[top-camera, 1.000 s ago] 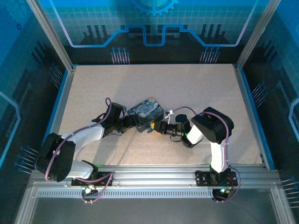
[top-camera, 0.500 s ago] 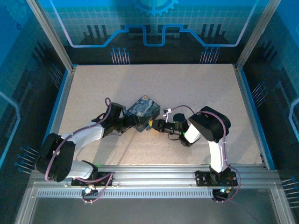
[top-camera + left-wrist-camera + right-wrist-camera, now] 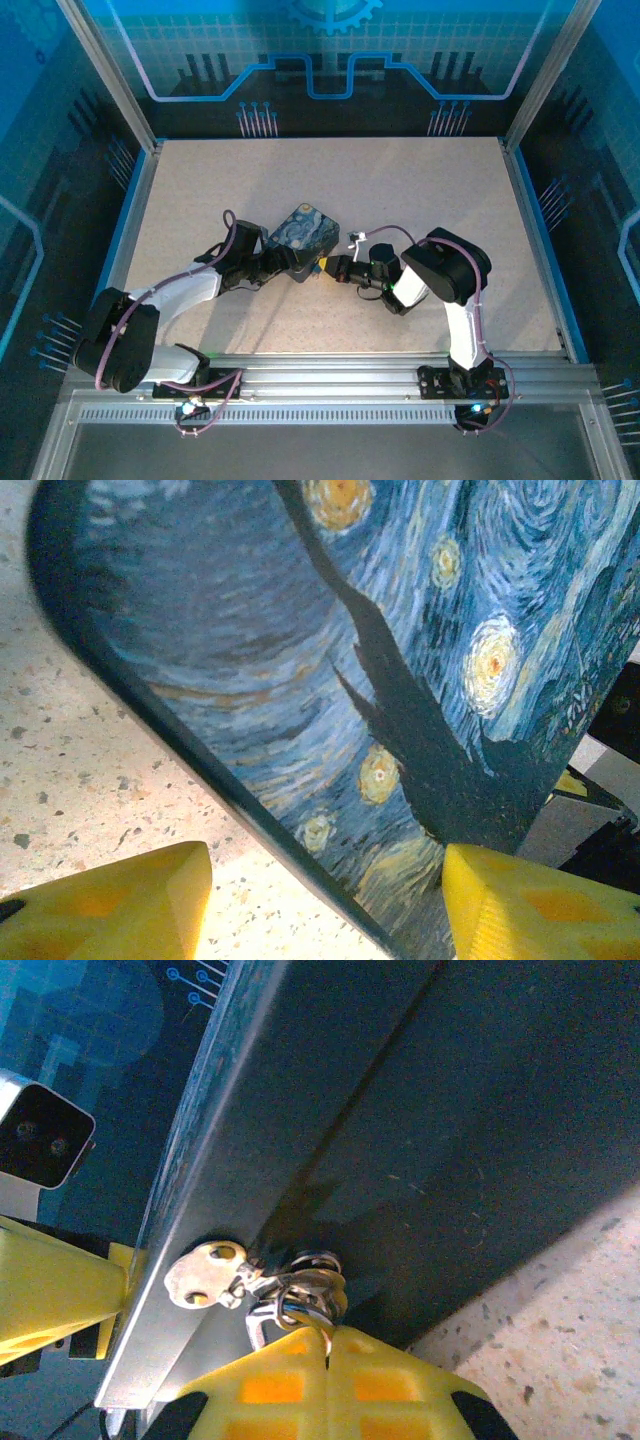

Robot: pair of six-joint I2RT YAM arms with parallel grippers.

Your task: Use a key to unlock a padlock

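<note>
The dark-blue starry-night tin [image 3: 303,230] lies mid-table between both arms. My left gripper [image 3: 292,262] is open around the tin's near corner [image 3: 330,780]; one yellow finger [image 3: 530,900] sits against the painted lid, and the other finger [image 3: 110,905] stands apart over the table. My right gripper [image 3: 327,1338] is shut on a thin wire of a silver ring cluster [image 3: 308,1290] hanging at the tin's dark side [image 3: 450,1110]. A flat silver latch plate is fixed to the tin's lid beside that cluster. I cannot make out the padlock's body among the rings.
Speckled beige table [image 3: 420,200] stretches behind and to both sides of the tin. Aluminium frame posts [image 3: 110,70] and blue side rails bound it. The left gripper's yellow finger [image 3: 50,1280] and its camera housing [image 3: 40,1145] sit close beside my right gripper.
The tin has slid left and slightly away. My right gripper has followed it leftward and has just closed on the rings. My left gripper stayed at the tin's corner.
</note>
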